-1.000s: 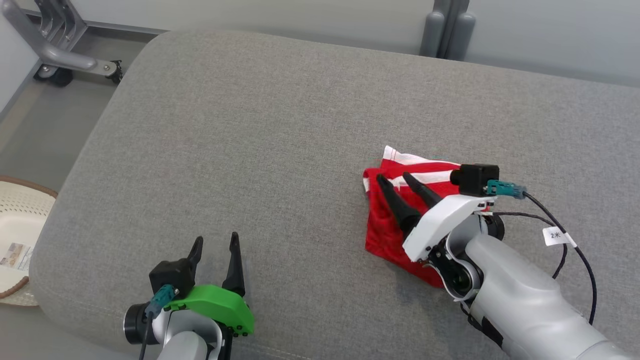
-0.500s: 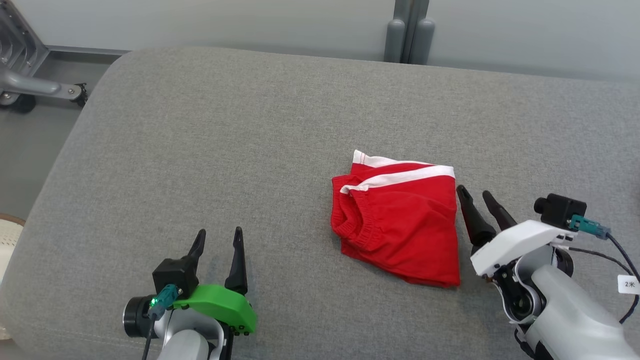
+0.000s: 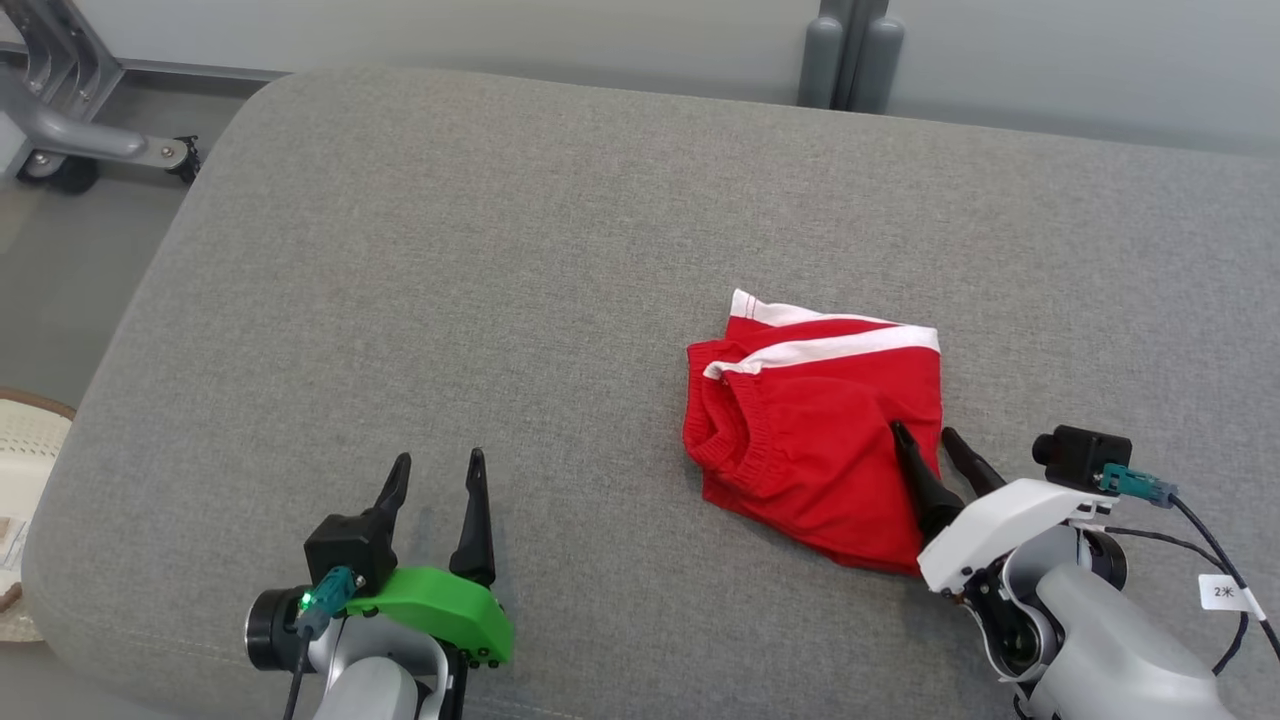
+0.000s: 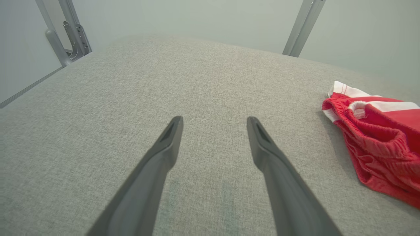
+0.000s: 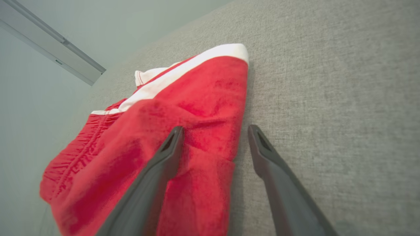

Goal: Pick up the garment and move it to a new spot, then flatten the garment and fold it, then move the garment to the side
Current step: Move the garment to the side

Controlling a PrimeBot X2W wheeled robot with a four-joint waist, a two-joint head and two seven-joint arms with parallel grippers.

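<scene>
Wide open at the right pincer (image 3: 922, 430), with nothing gripped. Straddles the right-hand edge of the garment (image 3: 800, 440): one finger over red cloth, the other over bare cushion (image 3: 500, 250). Cannot tell about actual contact with the cloth. Lies straight ahead of that pincer and off to its left, in a loosely folded pile, with the white band at the far end and the elastic waist bunched at the far left. Equally wide at the left pincer (image 3: 439, 456), empty, low over bare cushion, with the garment well off to its right.

Likely trouble, judging from here:
- By closing at this spot, may catch just the top layer, opening the fold on the lift.
- May also bite too shallowly at the edge and lose the cloth halfway to the side.
- By pressing down too far, could pinch the soft upholstery along with the cloth.
- By pushing sideways, could drag the pile and rumple it.

Looks safer to reach deeper, across all the layers, before closing, and to lift straight up before any sideways travel.

As for containers: just one, a pale perforated basket (image 3: 30, 445) with a brown rim. Stands on the floor (image 3: 60, 280), far to the left of the left pincer, mostly cut off by the picture's edge. Cannot tell the contents; too little in view.
</scene>
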